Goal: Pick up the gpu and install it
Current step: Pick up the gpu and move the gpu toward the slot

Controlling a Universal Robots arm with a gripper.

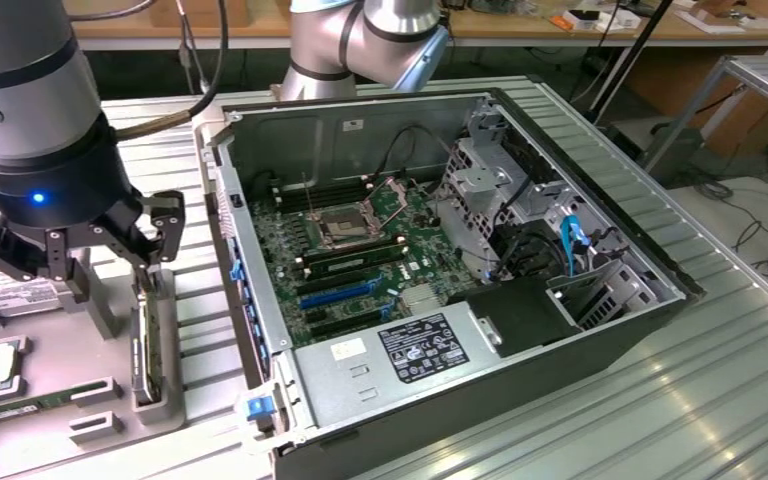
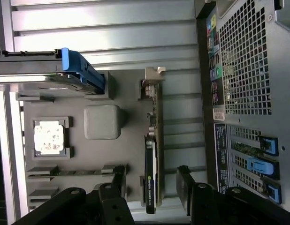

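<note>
Fingers: my fingers (image 2: pixel 183 183) stand wide apart and hold nothing. There is one on each side of the gpu's black end, outside the computer case (image 2: pixel 248 61), by its back panel.
Gpu: the gpu (image 2: pixel 150 159) stands on its long edge in a slot of the gray tray (image 2: pixel 131 140), near the case's back panel. Its silver bracket (image 2: pixel 153 82) is at the end away from my fingers.
Risk of bad grip: I judge that if I close off the middle, one finger pushes first and the card tilts in its slot.
Risk of catching: the bracket end sits at a post of the tray, so a lift that is not straight may jam it there.
Risk at the case: the case's rim and its blue latches (image 2: pixel 258 165) are near, and a swinging card may knock them.
Edges: the card's thin upper edge faces me, and the tray's posts are close to both fingers.
Open room: a strip of ribbed table (image 2: pixel 112 28) lies between tray and case. Inside the case the motherboard (image 1: pixel 357 250) lies uncovered.
</note>
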